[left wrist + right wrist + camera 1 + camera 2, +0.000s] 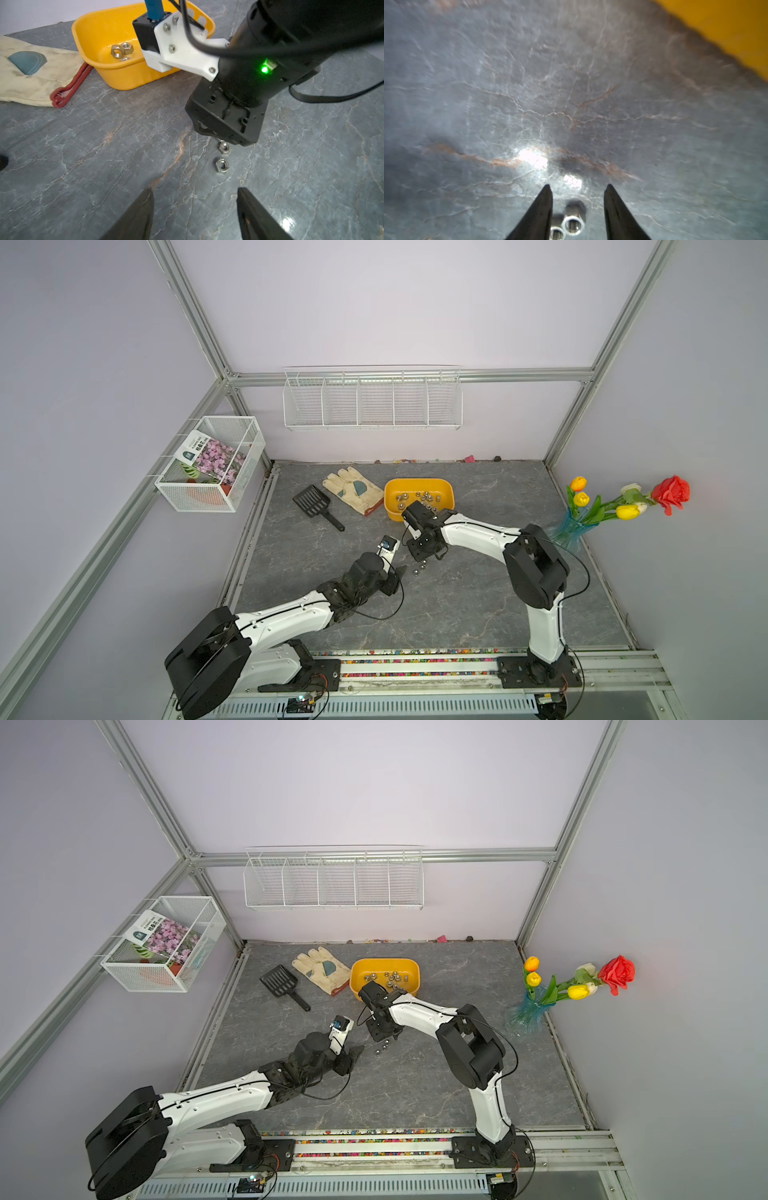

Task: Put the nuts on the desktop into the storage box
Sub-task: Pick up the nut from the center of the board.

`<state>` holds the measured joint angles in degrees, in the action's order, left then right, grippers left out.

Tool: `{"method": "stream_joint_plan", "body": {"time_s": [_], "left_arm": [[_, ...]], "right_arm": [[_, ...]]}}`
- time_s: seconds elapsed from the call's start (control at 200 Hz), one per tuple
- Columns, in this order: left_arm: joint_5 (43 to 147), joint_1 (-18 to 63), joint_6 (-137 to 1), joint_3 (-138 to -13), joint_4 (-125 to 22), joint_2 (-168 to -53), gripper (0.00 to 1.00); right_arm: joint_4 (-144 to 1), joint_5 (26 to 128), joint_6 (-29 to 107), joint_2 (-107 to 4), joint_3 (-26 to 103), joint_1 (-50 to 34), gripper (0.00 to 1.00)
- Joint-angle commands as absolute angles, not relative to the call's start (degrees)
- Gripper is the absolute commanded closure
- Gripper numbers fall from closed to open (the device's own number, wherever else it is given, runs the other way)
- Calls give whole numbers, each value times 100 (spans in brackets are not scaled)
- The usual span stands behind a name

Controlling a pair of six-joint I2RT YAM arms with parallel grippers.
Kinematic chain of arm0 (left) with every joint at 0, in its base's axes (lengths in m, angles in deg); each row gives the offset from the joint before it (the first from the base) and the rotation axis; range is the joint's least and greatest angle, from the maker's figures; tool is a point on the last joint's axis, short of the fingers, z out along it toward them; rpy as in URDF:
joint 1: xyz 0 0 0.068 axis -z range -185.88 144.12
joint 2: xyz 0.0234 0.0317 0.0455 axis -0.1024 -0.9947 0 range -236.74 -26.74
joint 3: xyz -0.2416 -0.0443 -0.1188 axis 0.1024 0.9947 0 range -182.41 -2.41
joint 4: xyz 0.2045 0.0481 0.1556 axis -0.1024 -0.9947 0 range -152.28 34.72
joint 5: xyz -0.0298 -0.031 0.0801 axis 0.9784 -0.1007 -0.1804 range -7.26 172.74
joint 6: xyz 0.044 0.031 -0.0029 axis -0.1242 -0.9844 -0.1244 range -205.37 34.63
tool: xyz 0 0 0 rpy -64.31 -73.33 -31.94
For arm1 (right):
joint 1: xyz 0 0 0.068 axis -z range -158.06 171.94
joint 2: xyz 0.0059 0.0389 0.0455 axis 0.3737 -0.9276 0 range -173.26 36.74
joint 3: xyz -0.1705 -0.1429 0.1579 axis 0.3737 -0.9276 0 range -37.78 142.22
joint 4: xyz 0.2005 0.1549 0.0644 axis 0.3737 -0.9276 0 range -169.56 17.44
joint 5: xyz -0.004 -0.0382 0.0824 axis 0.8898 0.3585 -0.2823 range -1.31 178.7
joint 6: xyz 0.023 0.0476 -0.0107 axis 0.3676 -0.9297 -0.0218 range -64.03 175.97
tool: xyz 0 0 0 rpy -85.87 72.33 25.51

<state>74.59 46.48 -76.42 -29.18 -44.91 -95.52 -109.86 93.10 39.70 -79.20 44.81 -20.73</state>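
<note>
While most nuts (424, 497) already lie in the storage box (417, 481), a few wait on the desktop (478, 605) near it, and I've got the right gripper (578, 185) spread-fingered over them, left gripper (195, 188) also apart, empty.

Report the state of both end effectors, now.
Left end effector: open, holding nothing.
Right end effector: open, fingers either side of a nut lying on the desktop, not gripping it.
</note>
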Motion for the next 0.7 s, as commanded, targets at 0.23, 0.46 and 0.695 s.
{"method": "stream_joint_plan", "body": {"time_s": [0.23, 0.46, 0.695], "left_arm": [[7146, 5171, -7295, -2745, -4773, -9519, 34], [7001, 5377, -7101, -2645, -4928, -9380, 34], [6982, 5406, -7087, -2641, -4948, -9352, 34]], "right_arm": [[-10727, 9401, 3639, -7851, 3850, -2278, 56], [-10613, 9569, 3424, -7711, 3368, -2385, 56], [-10702, 9909, 3326, -7536, 3110, -2390, 56]]}}
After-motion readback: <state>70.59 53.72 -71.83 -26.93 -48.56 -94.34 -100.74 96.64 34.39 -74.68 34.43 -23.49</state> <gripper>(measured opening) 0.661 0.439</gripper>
